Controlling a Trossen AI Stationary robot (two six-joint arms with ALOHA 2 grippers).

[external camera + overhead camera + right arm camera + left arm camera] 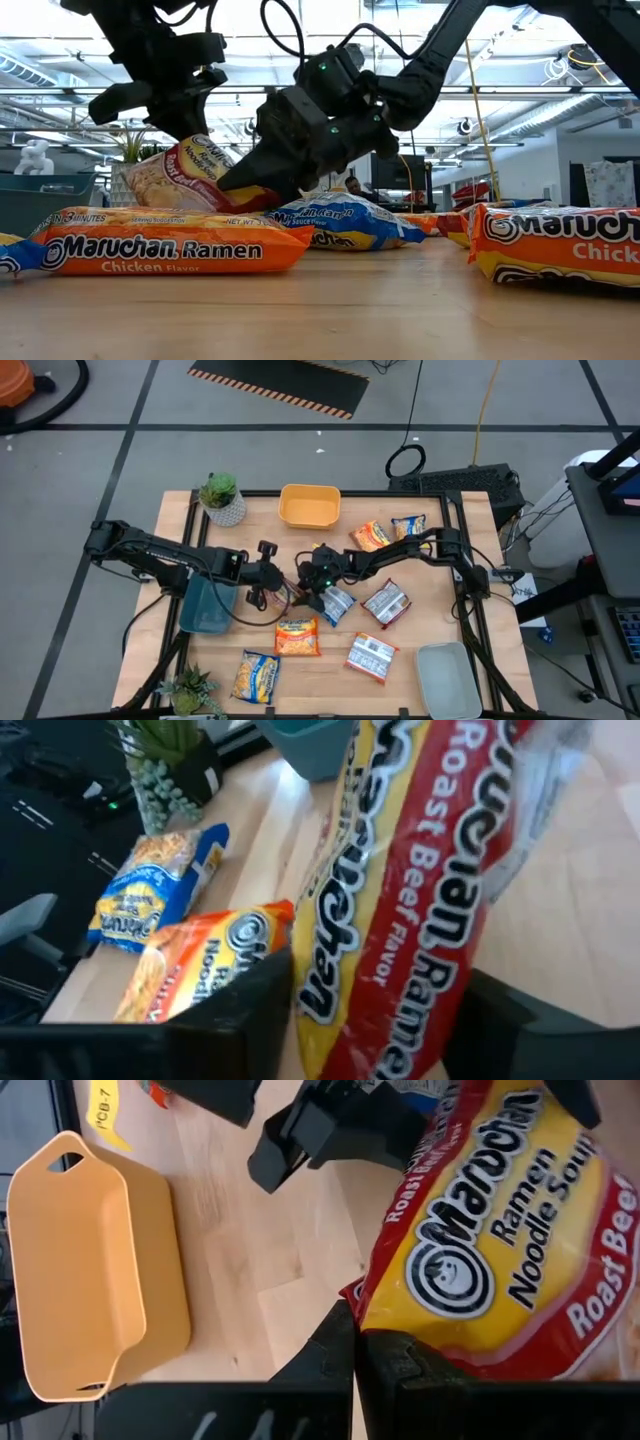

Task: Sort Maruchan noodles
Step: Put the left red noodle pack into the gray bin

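Observation:
A red-and-yellow Roast Beef Maruchan packet hangs tilted between my two grippers at mid-table. My left gripper comes from the left and is shut on it. My right gripper comes from the right, its fingers on either side of the packet. Other packets lie flat on the table: orange chicken, yellow-blue, two red-white, one blue-white, and two near the far edge. My left gripper pinches the packet's sealed end between its two fingers, coming from above in the low view. The packet is tilted; whether its lower end touches the table is hidden. My right gripper spans the packet across its width, one finger against each long edge, slanting down from the right.
Yellow bin at the far edge, teal-blue bin under my left arm, clear bin at the near right corner. Potted plants stand at the far left and near left corners. Bare wood lies between the near packets.

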